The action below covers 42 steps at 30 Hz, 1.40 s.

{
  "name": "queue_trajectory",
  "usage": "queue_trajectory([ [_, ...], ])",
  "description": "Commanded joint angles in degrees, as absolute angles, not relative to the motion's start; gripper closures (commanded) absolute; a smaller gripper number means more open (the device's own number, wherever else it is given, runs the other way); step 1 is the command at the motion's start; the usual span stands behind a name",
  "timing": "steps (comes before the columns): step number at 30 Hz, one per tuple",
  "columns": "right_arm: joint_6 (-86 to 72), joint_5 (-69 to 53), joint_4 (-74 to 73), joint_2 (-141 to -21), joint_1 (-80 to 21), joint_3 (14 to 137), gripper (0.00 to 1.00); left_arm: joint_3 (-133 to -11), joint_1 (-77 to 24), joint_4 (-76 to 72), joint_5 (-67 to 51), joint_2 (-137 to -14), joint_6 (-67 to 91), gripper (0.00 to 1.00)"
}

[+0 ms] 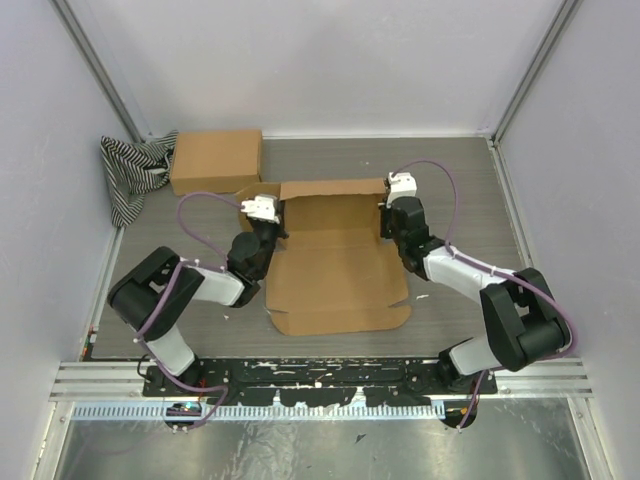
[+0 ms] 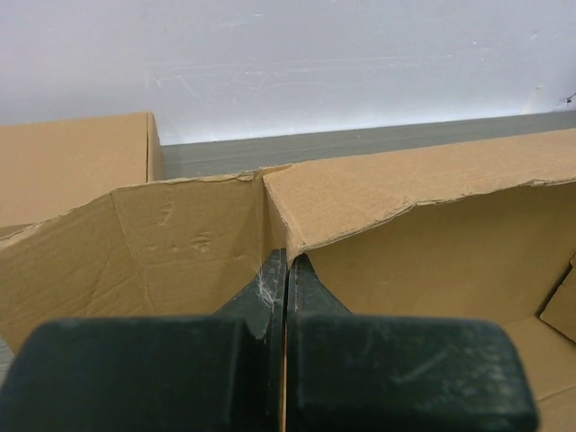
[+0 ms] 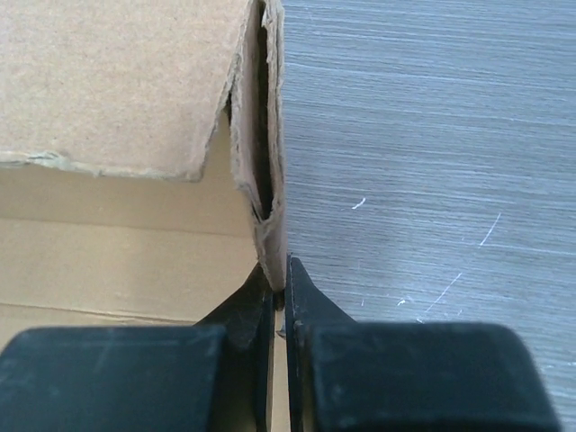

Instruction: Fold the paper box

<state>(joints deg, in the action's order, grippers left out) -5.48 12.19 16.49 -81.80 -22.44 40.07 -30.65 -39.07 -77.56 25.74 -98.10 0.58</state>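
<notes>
Paper box (image 1: 335,265) lies mid-table, far wall and side walls raised with ragged top edges, near flap flat. Left gripper (image 2: 285,270) is clamped on the left wall at its far corner; right gripper (image 3: 281,279) pinches the doubled right wall. Another cardboard box (image 1: 215,160) and a striped cloth (image 1: 130,170) sit far-left; grey table (image 1: 470,200) runs rightward.

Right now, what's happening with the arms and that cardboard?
Both arms are on the paper box. The left gripper is pinched on its left wall at the far corner, the right gripper on its right wall. The far wall stands up; the near part lies flat on the table. The other brown box and striped cloth sit at far left.
</notes>
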Motion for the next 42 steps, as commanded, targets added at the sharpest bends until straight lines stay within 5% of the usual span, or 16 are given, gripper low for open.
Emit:
queue_trajectory([
  [1, -7.24, 25.21, 16.94, -82.57, -24.51, 42.38, 0.99, -32.98, -39.58, -67.58, 28.68, -93.6, 1.65, 0.99],
  [6, -14.8, 39.36, 6.22, -85.7, -27.61, 48.03, 0.99, -37.1, -40.21, -53.2, 32.69, -88.52, 3.42, 0.96],
  [14, -21.02, 40.99, 1.22, -87.21, -27.69, 49.99, 0.99, -42.65, -40.21, -31.07, 36.02, -78.4, 7.19, 0.34],
  [18, -19.02, 38.15, 1.32, -85.18, -27.16, 49.79, 0.99, -45.97, -38.83, -23.14, 38.34, -73.8, 8.05, 0.25],
  [27, -10.06, 21.77, 2.64, -81.21, -19.78, 47.72, 0.99, -55.27, -15.65, -15.34, 21.7, -82.89, 22.09, 0.27],
  [32, -1.46, 9.9, 7.09, -77.74, -18.23, 45.11, 0.99, -60.93, -13.38, -13.05, 10.92, -91.58, 21.24, 0.32],
  [42, 0.36, 1.94, 2.31, -76.71, -15.42, 47.05, 0.99, -50.52, -13.26, -26.41, 4.54, -93.98, 17.04, 0.35],
])
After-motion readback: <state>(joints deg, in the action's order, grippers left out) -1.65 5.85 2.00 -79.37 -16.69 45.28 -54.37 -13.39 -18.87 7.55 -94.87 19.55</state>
